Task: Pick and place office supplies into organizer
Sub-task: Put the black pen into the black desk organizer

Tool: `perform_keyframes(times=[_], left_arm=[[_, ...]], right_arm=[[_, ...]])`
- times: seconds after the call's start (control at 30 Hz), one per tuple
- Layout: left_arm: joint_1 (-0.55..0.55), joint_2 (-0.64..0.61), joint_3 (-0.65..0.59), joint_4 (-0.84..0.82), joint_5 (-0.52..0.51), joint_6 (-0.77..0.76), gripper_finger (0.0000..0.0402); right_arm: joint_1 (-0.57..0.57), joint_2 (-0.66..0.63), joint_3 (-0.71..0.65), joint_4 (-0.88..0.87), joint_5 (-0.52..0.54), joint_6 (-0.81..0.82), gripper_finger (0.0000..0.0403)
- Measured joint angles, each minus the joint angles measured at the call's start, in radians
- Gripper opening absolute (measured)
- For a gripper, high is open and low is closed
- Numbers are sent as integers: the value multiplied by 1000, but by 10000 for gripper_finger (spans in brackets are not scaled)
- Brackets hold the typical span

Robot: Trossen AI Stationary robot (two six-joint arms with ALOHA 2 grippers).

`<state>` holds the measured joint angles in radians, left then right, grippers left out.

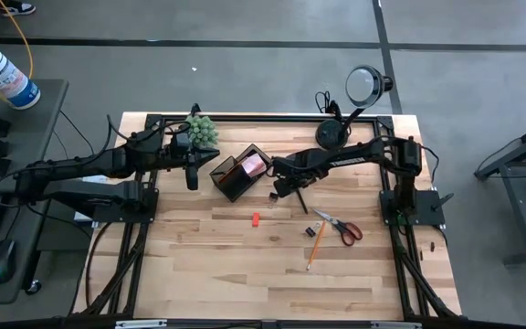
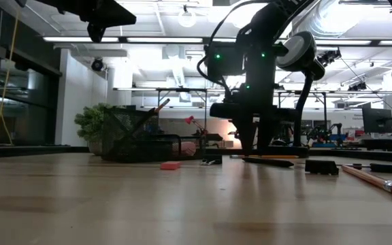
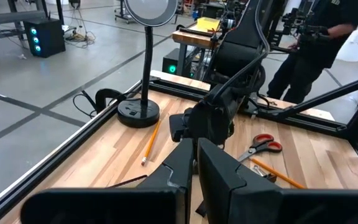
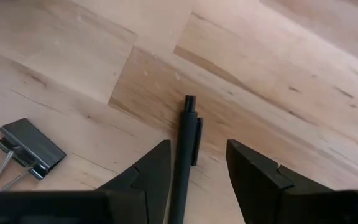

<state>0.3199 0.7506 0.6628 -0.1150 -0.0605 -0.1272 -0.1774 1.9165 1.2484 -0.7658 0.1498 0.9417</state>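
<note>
**A:** Run me across the table, left to right.

**B:** In the overhead picture my left gripper (image 1: 191, 175) hangs left of centre with its fingers pressed together on nothing, just beside the organizer (image 1: 233, 177). That box sits at the middle of the frame, with the pink sticky-note pad (image 1: 254, 164) at its right end. Right of it, my right gripper (image 1: 286, 189) points down at the wood. The small red-orange block lies just below the box; further right and lower lie the pencil (image 1: 315, 247) and the red-handled scissors (image 1: 340, 227).

**A:** And the right fingers?

**B:** Spread, with the black pen (image 4: 184, 152) lying on the table between them, not yet pinched. My wrist camera shows this at the bottom centre; from above my own arm hides the pen only partly.

**A:** What might spoil it?

**B:** The pen lies a little nearer one finger than the other, so as I close it could roll or swing aside and slip out. The binder clip (image 4: 32, 147) at the lower left of that same picture is near enough to be nudged if I drift. The overhead view warns me too: my left gripper stands close to the box, so the carry could crowd it.
</note>
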Motion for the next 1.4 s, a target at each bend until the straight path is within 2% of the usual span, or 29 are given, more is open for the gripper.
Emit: perform_keyframes(times=[0.13,0.43,0.67,0.8,1.13,1.4], left_arm=[[0,0,0,0,-4,0,14],[0,0,0,0,-4,0,14],[0,0,0,0,-5,0,14],[0,0,0,0,-5,0,14],[0,0,0,0,-5,1,14],[0,0,0,0,-5,3,14]], right_arm=[[-13,-17,0,-4,-2,0,142],[-19,-17,0,-2,-26,-24,67],[-20,-17,0,1,-19,-26,38],[-20,-17,0,16,-32,-34,44],[-20,-17,0,30,-37,-34,96],[-19,-14,0,30,-39,-50,94]])
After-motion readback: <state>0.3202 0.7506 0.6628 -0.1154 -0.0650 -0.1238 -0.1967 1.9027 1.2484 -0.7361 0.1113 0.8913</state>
